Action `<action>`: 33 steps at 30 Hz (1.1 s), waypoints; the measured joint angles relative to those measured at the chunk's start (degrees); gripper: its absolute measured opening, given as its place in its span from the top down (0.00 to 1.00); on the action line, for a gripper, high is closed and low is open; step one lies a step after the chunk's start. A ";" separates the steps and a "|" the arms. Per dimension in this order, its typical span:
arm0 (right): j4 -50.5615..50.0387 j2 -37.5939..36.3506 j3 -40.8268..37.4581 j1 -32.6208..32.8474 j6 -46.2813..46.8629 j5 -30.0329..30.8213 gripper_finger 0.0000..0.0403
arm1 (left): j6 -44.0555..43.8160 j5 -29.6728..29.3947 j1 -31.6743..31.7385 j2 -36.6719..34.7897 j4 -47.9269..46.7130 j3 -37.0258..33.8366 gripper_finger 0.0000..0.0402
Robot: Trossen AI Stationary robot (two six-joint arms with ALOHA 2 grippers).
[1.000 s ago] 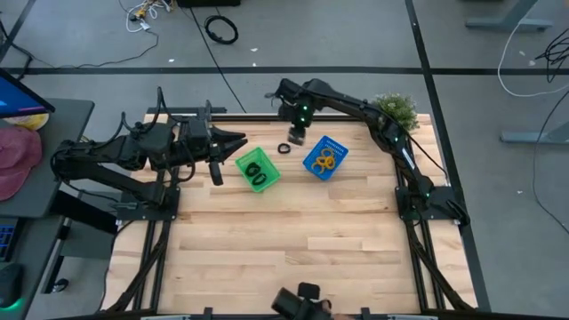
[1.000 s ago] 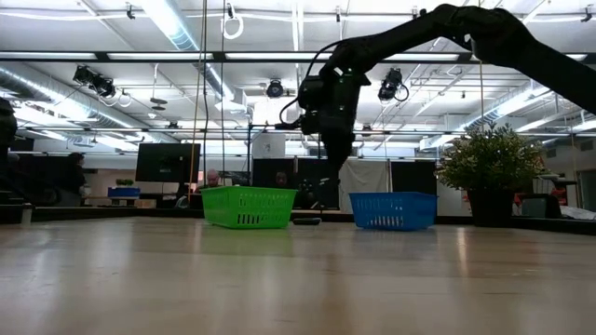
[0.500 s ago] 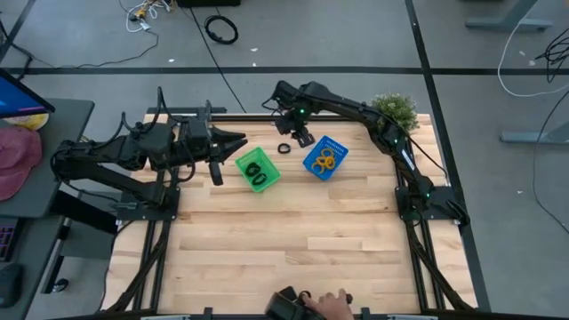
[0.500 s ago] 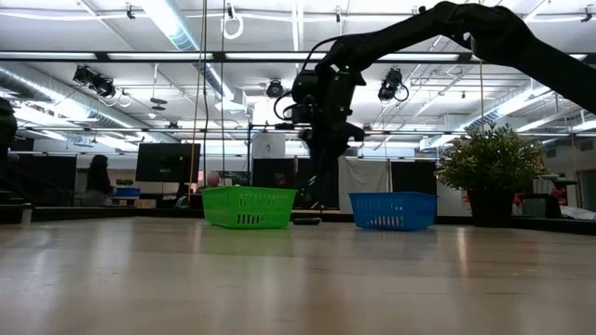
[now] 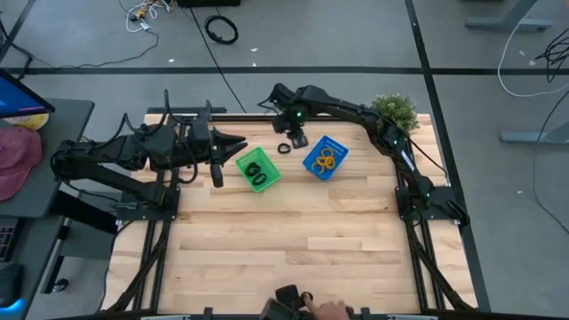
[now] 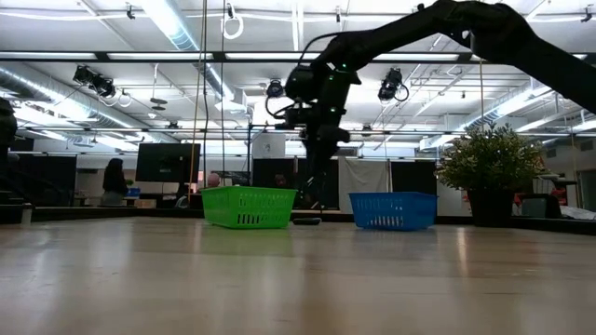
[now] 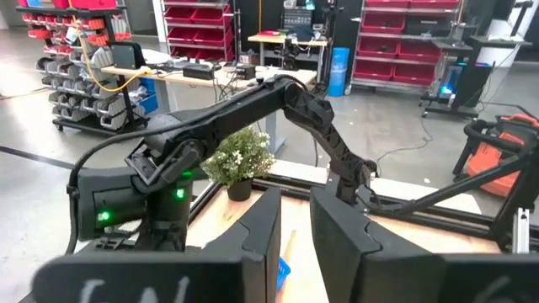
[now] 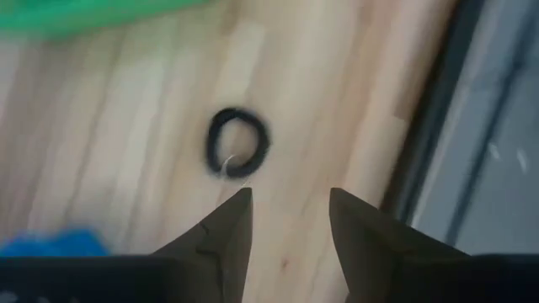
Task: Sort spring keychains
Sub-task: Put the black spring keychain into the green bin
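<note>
Right tool (image 5: 296,139) hangs open over a lone black spring keychain (image 5: 284,148) on the desk (image 5: 293,240).
Risk: the thin springy coil lies flat on smooth wood btwn green basket (image 5: 257,169) & blue basket (image 5: 324,158), so hard fingertips could skid it off or pinch only one turn, which then flicks away. Orange coils sit in blue, black in green. Left tool (image 5: 233,142): parked by green basket, narrow gap btwn fingers.

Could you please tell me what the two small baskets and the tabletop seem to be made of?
The green basket and blue basket look like moulded plastic: bright uniform colour, slotted lattice walls in the low view. The tabletop appears to be light wood planks with visible seams and a faint sheen, possibly sealed.
</note>
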 joint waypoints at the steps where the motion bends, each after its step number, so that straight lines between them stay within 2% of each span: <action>1: 1.00 0.00 0.00 0.56 3.77 2.07 0.60 | 0.01 0.00 0.00 0.00 -0.15 0.00 0.83; 3: 3.31 0.00 0.00 1.56 11.07 4.15 0.60 | 0.08 0.00 0.00 -0.05 -0.31 0.00 0.83; 7: 2.86 0.00 0.02 2.60 24.58 4.42 0.60 | 1.39 -0.08 0.08 -0.21 -0.38 0.02 0.83; 10: 1.56 0.18 0.02 2.67 33.80 2.42 0.60 | 2.04 -0.20 0.14 -0.64 -0.49 0.07 0.83; 14: -0.58 1.20 0.04 1.67 54.34 0.76 0.60 | 2.21 -0.17 1.15 -1.70 -1.52 0.09 0.83; 17: 0.05 1.80 0.02 0.55 64.27 -0.79 0.63 | 2.24 -0.12 2.28 -2.93 -2.88 0.09 0.83; 20: 4.26 2.26 0.11 0.64 70.16 -1.79 0.67 | 3.02 -0.02 3.55 -4.30 -4.27 0.07 0.83; 25: 6.06 4.75 0.05 1.20 77.43 -8.29 0.72 | 3.06 -0.02 4.79 -6.23 -4.75 0.09 0.83; 33: 4.65 5.53 0.02 1.05 74.87 -9.31 0.67 | 2.71 0.01 4.81 -9.39 -7.83 0.07 0.83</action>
